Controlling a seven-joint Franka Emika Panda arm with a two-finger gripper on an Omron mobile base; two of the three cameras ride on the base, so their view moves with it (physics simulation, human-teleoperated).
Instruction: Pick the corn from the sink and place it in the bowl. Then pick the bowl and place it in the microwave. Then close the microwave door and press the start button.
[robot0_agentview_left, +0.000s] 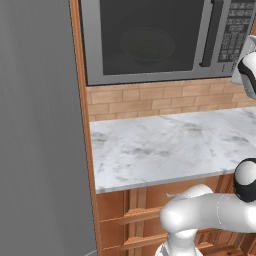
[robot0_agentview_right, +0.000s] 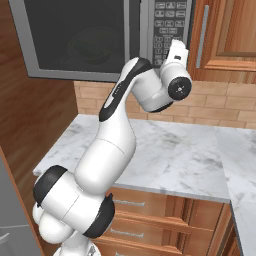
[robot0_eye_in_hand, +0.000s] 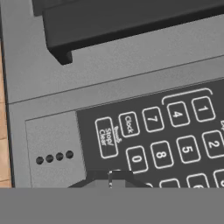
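Observation:
The microwave (robot0_agentview_left: 150, 75) hangs over the counter with the microwave door (robot0_agentview_left: 95, 45) shut. Through its dark glass a round bowl (robot0_agentview_left: 147, 44) shows dimly inside, also seen as the bowl (robot0_agentview_right: 92, 47) from the right. The corn and the sink are out of view. My gripper (robot0_eye_in_hand: 111, 178) is shut with nothing in it, its tips together and close against the black keypad (robot0_eye_in_hand: 175, 127), just beside the 0 key (robot0_eye_in_hand: 136, 158) and the Stop/Clear key (robot0_eye_in_hand: 106, 138). From the right base view the gripper (robot0_agentview_right: 172, 46) points at the keypad's lower rows (robot0_agentview_right: 167, 30).
The dark bar handle (robot0_agentview_left: 212, 32) runs beside the keypad. A marble counter (robot0_agentview_left: 165, 145) lies below, backed by a brick wall (robot0_agentview_left: 150, 102). A tall grey fridge (robot0_agentview_left: 40, 130) stands to the left, and wooden cabinets (robot0_agentview_right: 225, 35) hang on the right.

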